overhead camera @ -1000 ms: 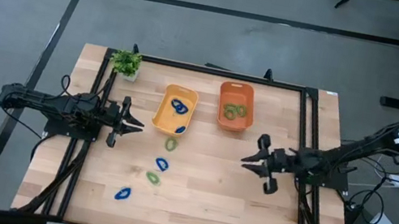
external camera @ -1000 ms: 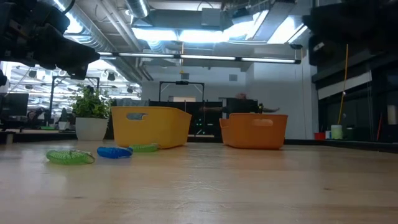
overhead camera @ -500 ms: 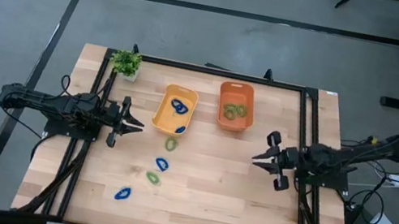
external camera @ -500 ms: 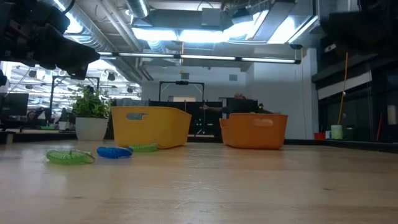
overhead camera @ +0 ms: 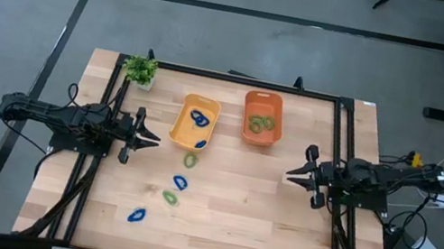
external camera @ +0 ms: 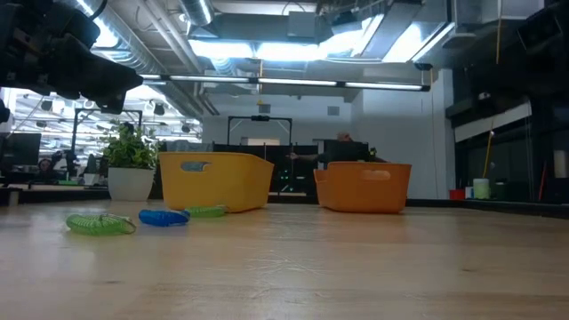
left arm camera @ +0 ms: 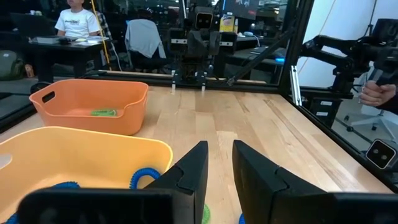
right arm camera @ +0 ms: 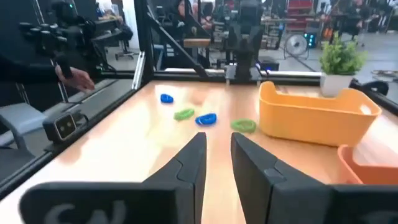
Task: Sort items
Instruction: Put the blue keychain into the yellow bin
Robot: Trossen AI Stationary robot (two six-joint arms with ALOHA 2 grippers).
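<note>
Several small oval rings lie flat on the wood between the arms: a green ring (overhead camera: 189,160), a blue ring (overhead camera: 179,181), a green ring (overhead camera: 171,197) and a blue ring (overhead camera: 135,215). The yellow bin (overhead camera: 195,122) holds blue rings (left arm camera: 144,178). The orange bin (overhead camera: 262,118) holds green rings (left arm camera: 102,112). My left gripper (overhead camera: 153,138) hovers by the yellow bin's left side with its fingers a narrow gap apart and nothing between them. My right gripper (overhead camera: 289,175) hangs over bare wood near the right rail, also narrowly open and holding nothing.
A small potted plant (overhead camera: 140,69) stands at the table's far left corner. Black frame rails (overhead camera: 339,145) run along the left, right and far sides. Bare wood lies between the loose rings and my right gripper. People sit beyond the table, and a hand (left arm camera: 373,93) shows there.
My right gripper has drawn back toward the table's right edge, and its arm has folded in; in the low view it has slipped out of the upper right corner. The rings and bins have stayed where they were.
</note>
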